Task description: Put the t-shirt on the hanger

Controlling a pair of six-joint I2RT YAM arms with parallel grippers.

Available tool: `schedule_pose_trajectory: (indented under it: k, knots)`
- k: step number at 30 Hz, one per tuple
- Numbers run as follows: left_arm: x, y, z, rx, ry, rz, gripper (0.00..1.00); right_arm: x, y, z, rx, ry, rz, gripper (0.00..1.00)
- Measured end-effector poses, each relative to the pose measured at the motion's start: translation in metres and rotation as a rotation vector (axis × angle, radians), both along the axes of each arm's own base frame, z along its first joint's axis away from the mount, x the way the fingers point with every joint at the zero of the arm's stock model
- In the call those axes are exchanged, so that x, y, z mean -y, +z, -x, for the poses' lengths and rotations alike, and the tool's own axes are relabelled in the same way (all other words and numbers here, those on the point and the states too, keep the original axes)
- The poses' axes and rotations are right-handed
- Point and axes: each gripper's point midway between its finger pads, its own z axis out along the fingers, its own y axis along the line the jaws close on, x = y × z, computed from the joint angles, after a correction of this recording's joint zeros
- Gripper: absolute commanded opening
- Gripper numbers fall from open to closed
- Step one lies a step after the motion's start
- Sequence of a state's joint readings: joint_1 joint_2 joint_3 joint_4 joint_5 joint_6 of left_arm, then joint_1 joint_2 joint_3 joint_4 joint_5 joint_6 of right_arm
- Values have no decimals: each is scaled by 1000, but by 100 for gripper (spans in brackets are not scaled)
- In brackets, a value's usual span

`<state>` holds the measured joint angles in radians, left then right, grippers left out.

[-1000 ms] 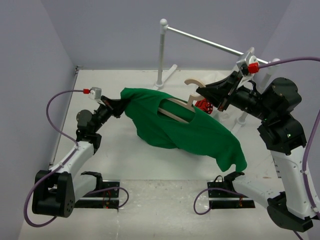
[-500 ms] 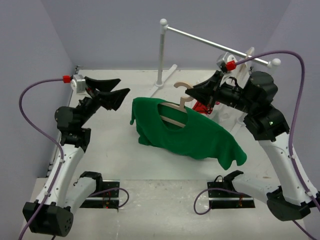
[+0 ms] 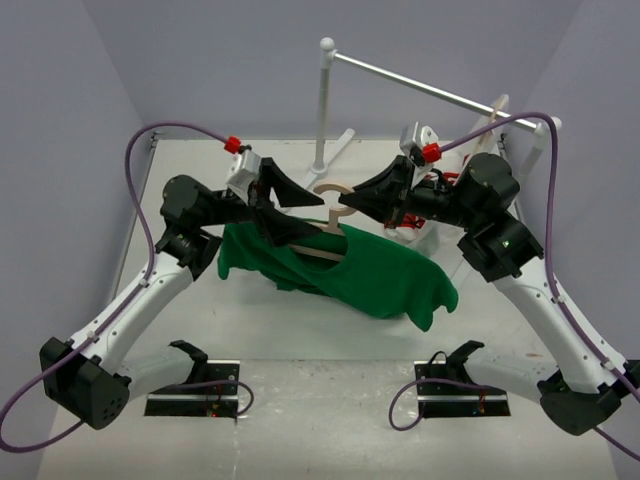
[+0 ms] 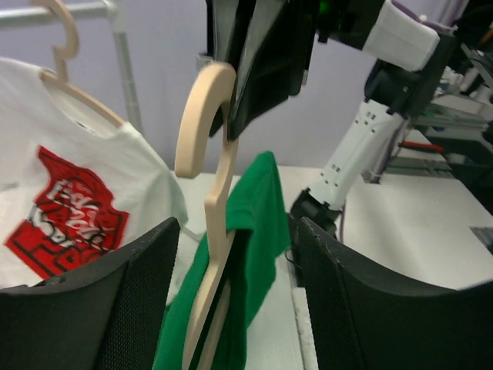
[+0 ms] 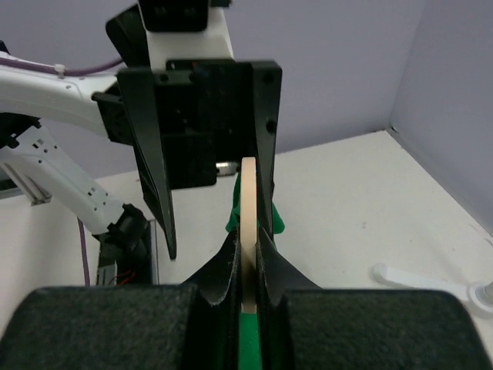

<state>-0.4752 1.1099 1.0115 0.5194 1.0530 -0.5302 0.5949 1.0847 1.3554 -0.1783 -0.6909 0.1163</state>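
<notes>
A green t-shirt [image 3: 375, 275] hangs draped over the light wooden hanger [image 3: 333, 195], lifted off the table. My right gripper [image 3: 350, 200] is shut on the curve of the hanger's hook; in the right wrist view the hanger [image 5: 249, 200] stands edge-on between the pinched fingers [image 5: 227, 266], with green cloth below. My left gripper [image 3: 305, 212] stands open from the left, its fingers on either side of the hanger's neck and the shirt's collar. In the left wrist view the hook [image 4: 202, 116] and green t-shirt [image 4: 258, 216] sit between the spread fingers [image 4: 115, 308] without touching them.
A white rail on a stand [image 3: 324, 100] crosses the back of the table. A white t-shirt with a red print [image 4: 73, 193] hangs on another hanger at the rail's right end [image 3: 412, 215]. Lilac walls close in on three sides.
My left gripper let go of the shirt's left sleeve, opened, and swung up and right to the hanger's neck. The right arm carried hanger and shirt left and lower.
</notes>
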Motion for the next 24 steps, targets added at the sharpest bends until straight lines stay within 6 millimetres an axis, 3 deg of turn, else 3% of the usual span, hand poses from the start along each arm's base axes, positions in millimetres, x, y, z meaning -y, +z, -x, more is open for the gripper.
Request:
schedule_pose_trajectory:
  k: [3,4,5,6,10,13,15,21,22,23,24]
  knots:
    - [12,-14,6,-44,-64,-36,49,-3,7,6,25,40,-20,0]
    - [15,-16,9,-49,-81,-43,34,-4,8,8,29,56,-25,0]
    - [17,-15,11,-48,-93,-45,27,-4,9,9,32,67,-28,0]
    - [18,-14,11,-44,-97,-45,24,-5,10,11,32,80,-31,0]
    - [20,-6,12,-23,-105,-37,30,-9,11,17,32,122,-36,0]
    - [22,-5,12,-21,-108,-36,7,-10,9,17,27,137,-34,0]
    - [23,-7,9,-28,-109,-39,0,-11,8,18,22,146,-32,0]
    - [27,-11,6,-44,-116,-44,0,-11,6,16,14,145,-27,1]
    - [27,-10,6,-45,-115,-44,0,-11,6,16,14,144,-27,8]
    - [27,-10,5,-47,-112,-45,0,-11,6,16,16,144,-28,9]
    - [27,-10,5,-47,-109,-46,0,-10,6,16,16,141,-28,26]
